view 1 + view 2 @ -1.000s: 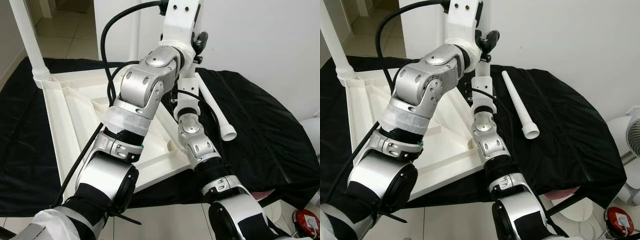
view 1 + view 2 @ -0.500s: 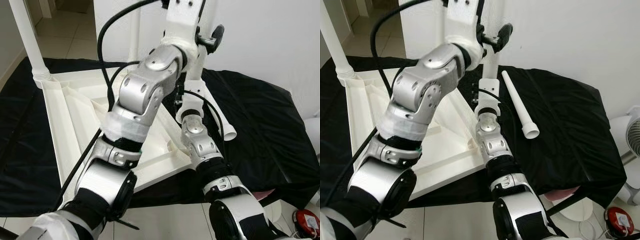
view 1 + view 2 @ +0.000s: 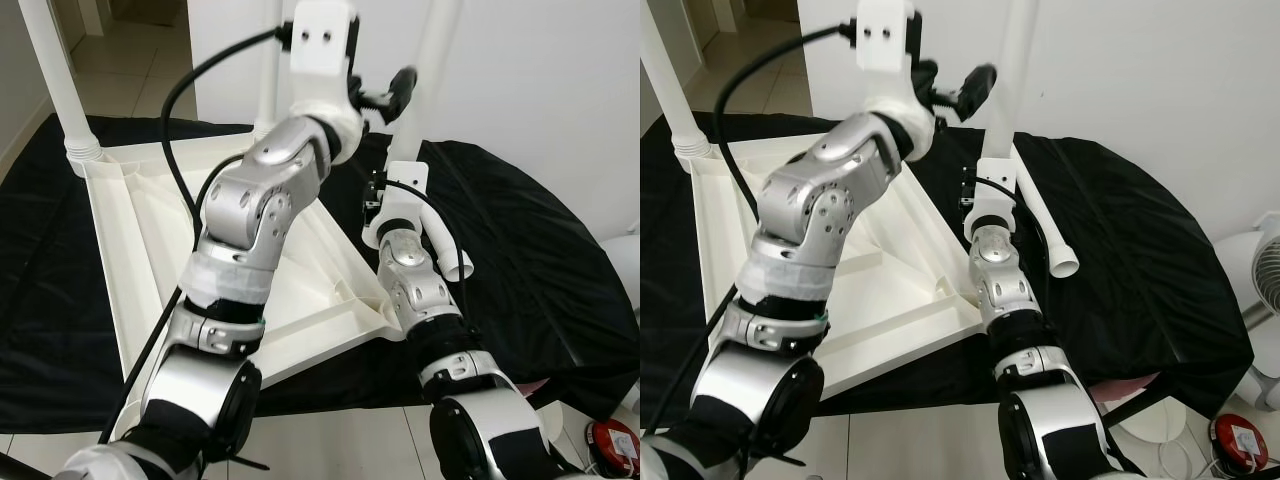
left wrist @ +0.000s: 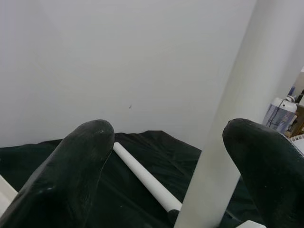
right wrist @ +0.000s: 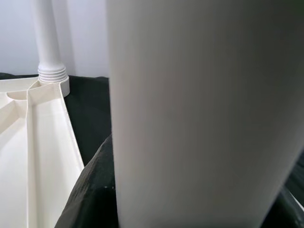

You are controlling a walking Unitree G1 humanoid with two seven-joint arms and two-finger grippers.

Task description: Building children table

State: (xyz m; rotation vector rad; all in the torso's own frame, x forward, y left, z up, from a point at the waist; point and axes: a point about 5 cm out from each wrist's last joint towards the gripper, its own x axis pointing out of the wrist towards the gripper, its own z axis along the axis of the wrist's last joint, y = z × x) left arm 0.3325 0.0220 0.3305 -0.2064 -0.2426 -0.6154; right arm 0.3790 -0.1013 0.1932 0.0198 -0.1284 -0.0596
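My left arm is about as high as it was a moment ago, and the table leg (image 3: 432, 70) I hold has slid over to my right and stands straighter.

Closest to me is the table top (image 3: 150, 230). It lies upside down on the black cloth (image 3: 540, 260). It is hard white plastic with raised ribs running to its corners.

Next comes my right gripper (image 5: 190, 199). It pinches the table leg low down, with a black finger on each side. The leg is a smooth, round, white tube, and I think it is slippery. Its bottom end is hidden behind my wrist, so I cannot tell if it sits in its hole.

Higher up is my left gripper (image 4: 168, 156). Its fingers (image 4: 80, 161) are spread wide, with the leg beyond their tips, behind the right one.

To do this step well, I think I should keep the leg straight up and bring my left fingers around it and close them softly to steady the top. Then I should turn it in slowly. If it tips, the ridges may catch crooked.

A spare leg (image 3: 1045, 225) lies flat on the cloth just past my right wrist, wide end toward me.

Farther off, a corner leg (image 3: 55, 80) stands in its ridged collar (image 3: 82, 152), and a back leg (image 3: 268, 60) stands near the wall.
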